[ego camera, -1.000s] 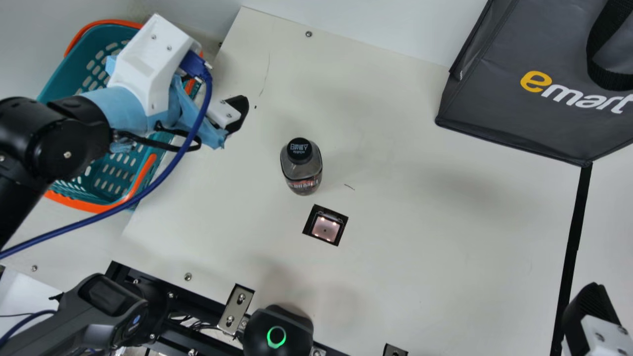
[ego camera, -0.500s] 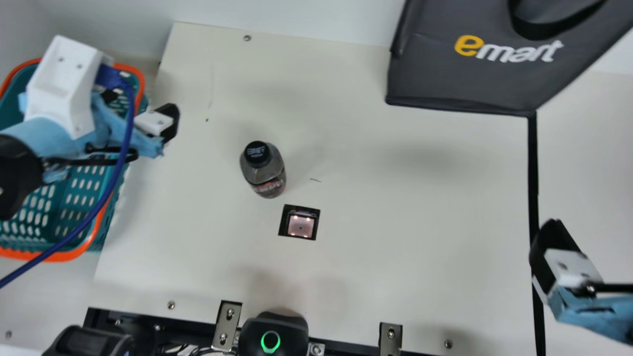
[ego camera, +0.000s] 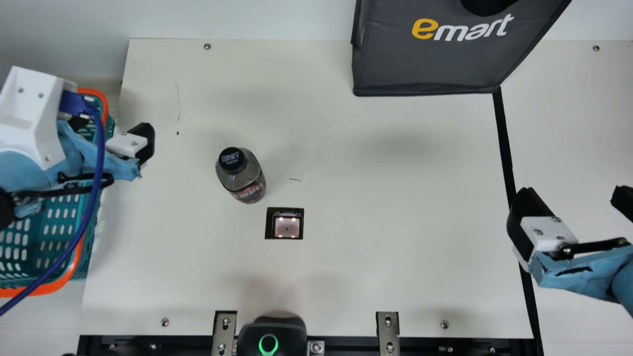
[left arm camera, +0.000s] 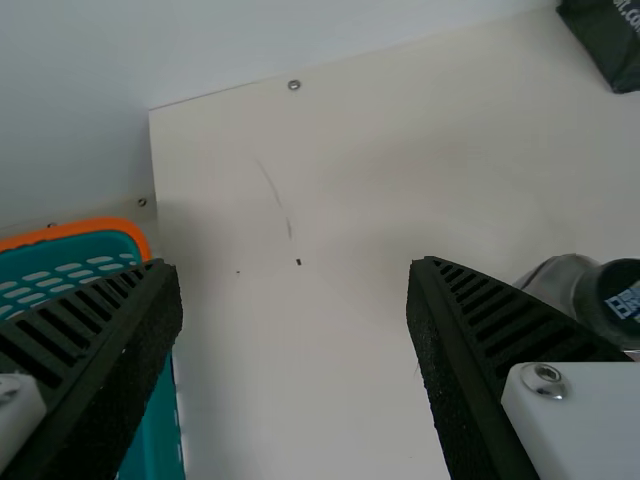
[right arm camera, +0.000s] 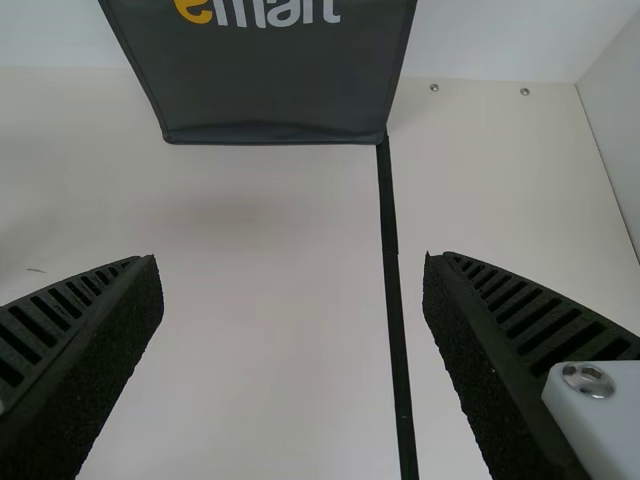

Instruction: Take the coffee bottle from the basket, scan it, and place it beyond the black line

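Hanging open at the left: one left claw [ego camera: 111, 132], ribbed fingers spread wide, by the basket's far right corner. Matching item, right: one right claw [ego camera: 576, 198], likewise spread, the black line [ego camera: 504, 143] showing between its fingers in the right wrist view. Basket [ego camera: 59, 283], teal, orange-rimmed, beside the desk's left edge. Coffee bottle [ego camera: 247, 178], black cap, upright on the desk [ego camera: 346, 267], left of centre, between basket and black line. Scanner window [ego camera: 287, 226], square, lit, set in the desk just nearer and right of the bottle. Bag [ego camera: 425, 69], dark grey, far side, right of centre, its near right corner at the line's far end. Black device [ego camera: 277, 336], green ring, near edge.
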Action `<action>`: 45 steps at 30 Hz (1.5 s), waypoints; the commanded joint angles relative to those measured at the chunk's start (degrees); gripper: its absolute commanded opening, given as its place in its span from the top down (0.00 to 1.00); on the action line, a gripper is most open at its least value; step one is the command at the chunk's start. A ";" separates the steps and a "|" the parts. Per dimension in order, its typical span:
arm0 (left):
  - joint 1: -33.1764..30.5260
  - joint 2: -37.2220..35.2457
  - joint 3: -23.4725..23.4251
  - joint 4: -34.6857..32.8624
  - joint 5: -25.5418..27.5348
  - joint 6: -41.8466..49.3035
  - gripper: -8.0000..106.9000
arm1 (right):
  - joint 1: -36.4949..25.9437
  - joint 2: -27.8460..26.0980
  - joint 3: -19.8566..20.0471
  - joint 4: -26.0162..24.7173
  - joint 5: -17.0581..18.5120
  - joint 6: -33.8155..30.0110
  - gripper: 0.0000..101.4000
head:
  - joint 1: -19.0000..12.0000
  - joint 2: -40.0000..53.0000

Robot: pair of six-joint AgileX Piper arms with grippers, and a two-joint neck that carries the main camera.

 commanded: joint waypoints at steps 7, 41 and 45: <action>-5.66 -0.30 -0.69 2.92 1.77 -5.83 0.15 | 0.00 0.00 0.00 0.00 0.00 0.00 0.10 | -0.96 0.00; -33.38 6.76 -3.34 25.36 9.55 -42.88 0.15 | 0.00 0.00 0.00 0.00 0.01 0.00 0.10 | -0.96 0.00; -35.17 8.23 -4.61 26.34 11.04 -46.16 0.15 | 0.00 0.00 0.00 0.00 0.01 0.00 0.10 | -0.96 0.00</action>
